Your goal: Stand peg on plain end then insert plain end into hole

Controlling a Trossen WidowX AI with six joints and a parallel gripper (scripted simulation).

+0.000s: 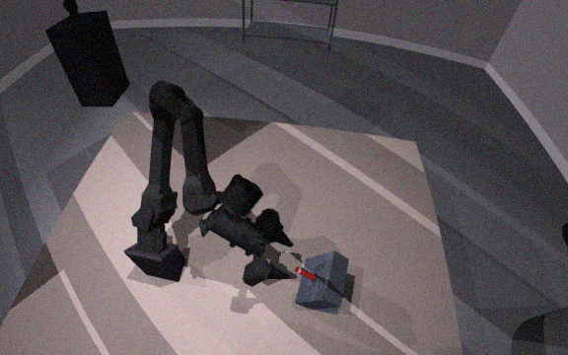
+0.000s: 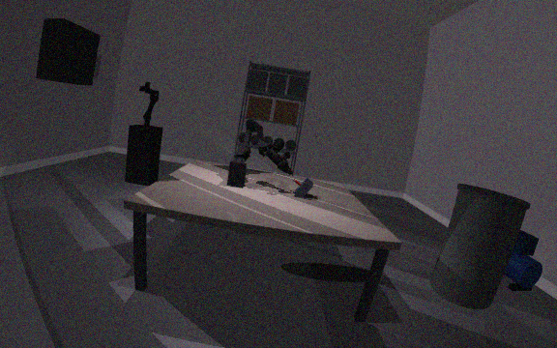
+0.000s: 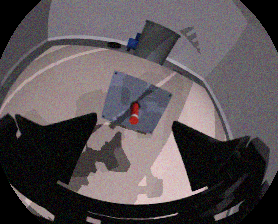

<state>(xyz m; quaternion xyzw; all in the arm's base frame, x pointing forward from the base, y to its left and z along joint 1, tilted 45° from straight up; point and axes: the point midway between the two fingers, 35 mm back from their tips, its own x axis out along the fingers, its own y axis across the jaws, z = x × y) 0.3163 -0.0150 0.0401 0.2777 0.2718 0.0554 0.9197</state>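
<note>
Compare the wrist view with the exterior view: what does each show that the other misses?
Only the wrist view looks squarely at the sloped panel, with the red peg seen end-on in its face, framed by the open, empty claw. Only the exterior view shows the whole table with its legs, the shelf rack, the black pedestal and the wall panel. Both show the peg, the panel and the grey bin.
</note>
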